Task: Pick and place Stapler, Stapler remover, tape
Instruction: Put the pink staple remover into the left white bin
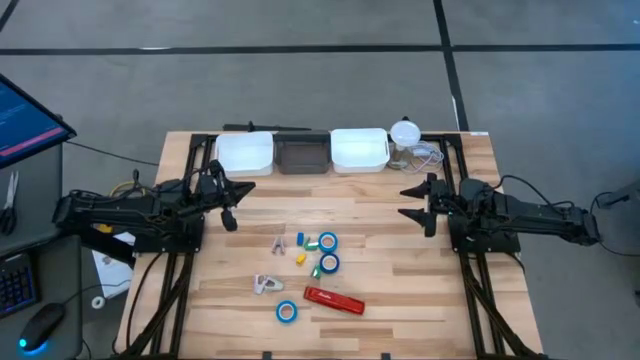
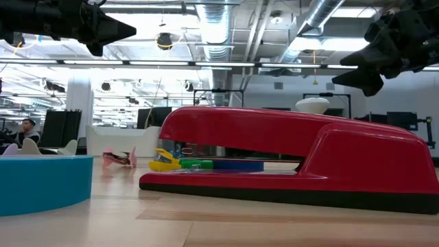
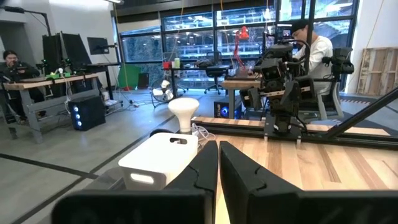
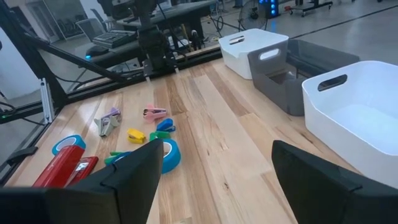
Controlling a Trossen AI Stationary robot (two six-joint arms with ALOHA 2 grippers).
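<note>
The red stapler (image 1: 334, 300) lies flat on the wooden table near its front edge; it fills the low view (image 2: 288, 154) and shows in the right wrist view (image 4: 62, 168). Three blue tape rolls (image 1: 287, 312), (image 1: 328, 241), (image 1: 328, 263) lie flat around it. A pale clawed piece (image 1: 265, 284) and a pink one (image 1: 279, 241) lie to their left. My left gripper (image 1: 232, 205) hovers shut and empty at the table's left. My right gripper (image 1: 410, 202) hovers open and empty at the right.
Two white bins (image 1: 244, 152), (image 1: 359, 149) and a grey bin (image 1: 302, 153) between them stand along the far edge. A white bulb with a cord (image 1: 404, 131) lies to their right. Tiny yellow, blue and green bits (image 1: 300, 259) lie among the tape rolls. People sit in the room beyond (image 3: 311, 43).
</note>
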